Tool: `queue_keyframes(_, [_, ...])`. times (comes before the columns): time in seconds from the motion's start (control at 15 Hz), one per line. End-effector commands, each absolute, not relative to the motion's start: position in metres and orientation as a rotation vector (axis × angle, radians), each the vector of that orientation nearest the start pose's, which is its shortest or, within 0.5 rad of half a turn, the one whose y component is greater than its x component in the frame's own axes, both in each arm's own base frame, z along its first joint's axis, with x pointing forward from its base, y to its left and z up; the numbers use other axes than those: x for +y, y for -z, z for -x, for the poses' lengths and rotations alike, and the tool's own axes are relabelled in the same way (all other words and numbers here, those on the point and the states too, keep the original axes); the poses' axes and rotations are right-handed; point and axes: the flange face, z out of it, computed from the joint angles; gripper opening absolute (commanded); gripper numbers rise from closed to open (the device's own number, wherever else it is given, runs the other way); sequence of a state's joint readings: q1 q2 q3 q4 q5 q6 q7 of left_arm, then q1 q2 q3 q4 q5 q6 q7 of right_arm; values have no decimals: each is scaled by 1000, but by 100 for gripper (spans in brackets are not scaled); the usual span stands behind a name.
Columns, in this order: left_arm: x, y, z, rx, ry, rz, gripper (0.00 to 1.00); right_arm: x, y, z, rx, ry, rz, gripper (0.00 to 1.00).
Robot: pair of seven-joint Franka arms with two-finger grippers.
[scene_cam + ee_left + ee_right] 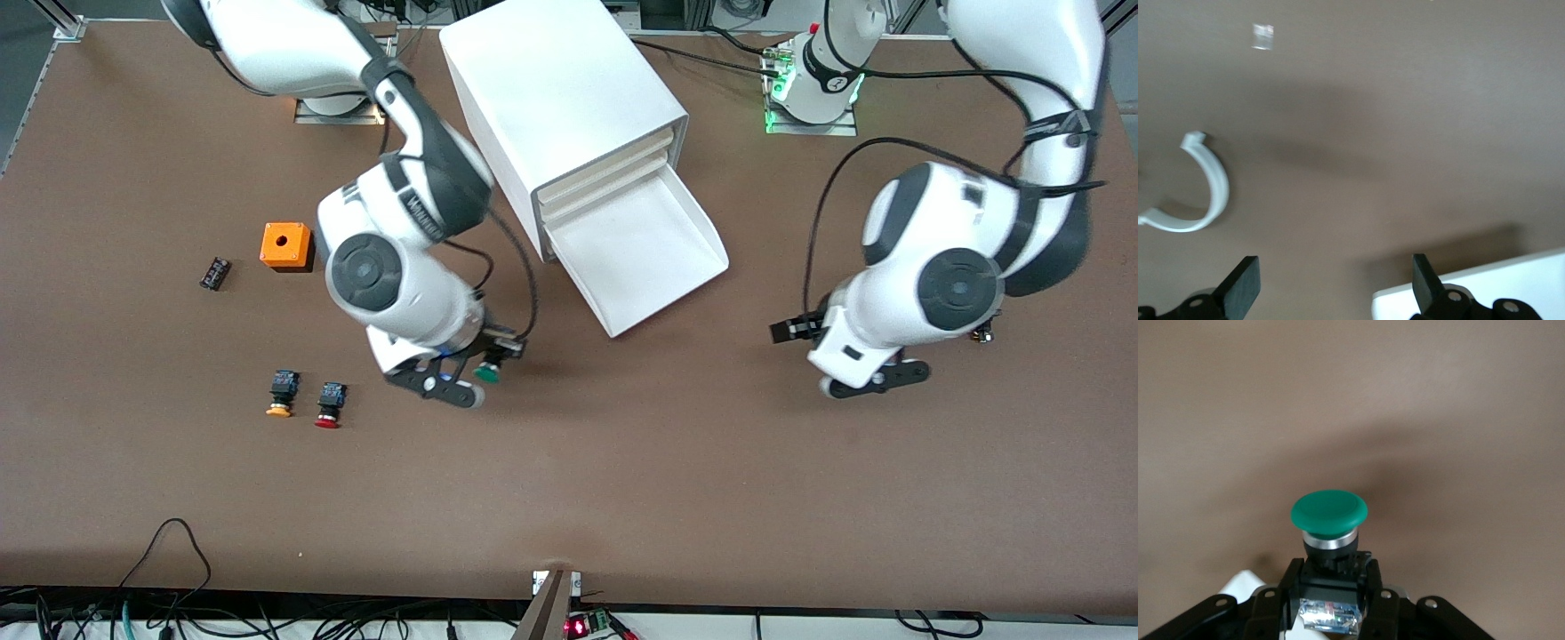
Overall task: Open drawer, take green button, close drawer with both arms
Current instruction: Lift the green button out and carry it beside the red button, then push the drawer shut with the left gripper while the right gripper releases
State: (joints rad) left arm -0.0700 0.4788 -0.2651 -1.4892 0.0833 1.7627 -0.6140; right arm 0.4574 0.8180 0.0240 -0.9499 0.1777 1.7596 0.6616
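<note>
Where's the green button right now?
The green button is clamped in the right claw, over bare table beside the red button.

Green cap on the button (1329,512), silver ring under it, black body, pinched in the black right gripper (1331,590) over the plain brown table (711,498). White cabinet (560,98) with cream drawer fronts, its white drawer (636,249) out, and both arms white with black bands. An orange box (285,244) is on the table, a yellow-orange cap (278,410) and a red cap (327,422) are on black-and-blue bodies, and the left gripper (1331,283) is black.
</note>
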Motion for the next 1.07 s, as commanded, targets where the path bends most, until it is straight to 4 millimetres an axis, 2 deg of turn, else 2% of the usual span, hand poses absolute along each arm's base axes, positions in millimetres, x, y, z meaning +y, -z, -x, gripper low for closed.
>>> queue_keyframes(0.0, [-209, -360, -625, -545, -224, 3054, 100, 299, -365, -697, 59, -217, 2971, 0])
queue_keyframes(0.07, [-218, -345, -619, -584, -197, 3053, 100, 281, -351, -702, -31, -227, 2971, 0])
queue_keyframes(0.2, [-232, -316, -606, -693, -147, 3050, 100, 252, -321, -708, -95, -232, 2976, 0])
queue_keyframes(0.33, [-249, -289, -590, -745, -115, 3060, 100, 234, -290, -709, -85, -217, 2993, 0])
queue_keyframes(0.4, [-256, -275, -582, -783, -78, 3076, 100, 215, -266, -712, -72, -215, 3007, 0])
queue_keyframes(0.47, [-261, -261, -575, -814, -52, 3088, 100, 204, -250, -712, -51, -224, 3010, 0])
queue_keyframes(0.53, [-270, -252, -565, -828, -36, 3098, 100, 202, -236, -710, -44, -242, 3010, 0])
queue_keyframes(0.73, [-292, -235, -547, -825, -66, 3091, 100, 190, -215, -710, -8, -273, 3011, 0])
queue_keyframes(1.0, [-302, -218, -534, -801, -109, 3077, 100, 168, -201, -715, 42, -282, 3004, 0])
